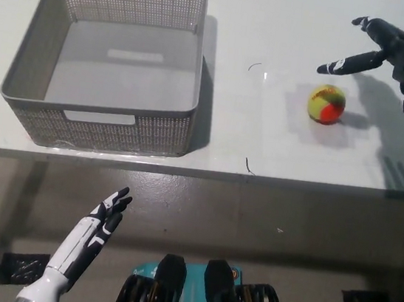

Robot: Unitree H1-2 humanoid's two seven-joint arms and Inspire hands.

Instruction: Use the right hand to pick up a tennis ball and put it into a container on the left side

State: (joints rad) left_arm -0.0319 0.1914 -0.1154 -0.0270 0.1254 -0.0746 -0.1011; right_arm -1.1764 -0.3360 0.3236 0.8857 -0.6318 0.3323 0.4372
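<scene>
**Black hand hovers beside the ball**

Right hand (393, 57), the black one, hangs over the far right of the white table (293, 21) with its fingers (347, 64) spread apart and nothing between them. One of them stretches out toward the robot's left, its tip above and just beyond the tennis ball (326, 103), not touching it. That ball, yellow-green with an orange patch, sits on the tabletop just below and slightly to the left of the hand, and the hand's shadow falls on the surface right next to it.

Well off to the left of that hand stands the grey mesh container (27, 61), a rectangular basket with cut-out handles, upright and with nothing inside, far apart from the ball.

Over on the other side, the white left hand (104, 216) rests low, below the table's near edge and short of the basket, its fingers loosely extended and holding nothing.
</scene>
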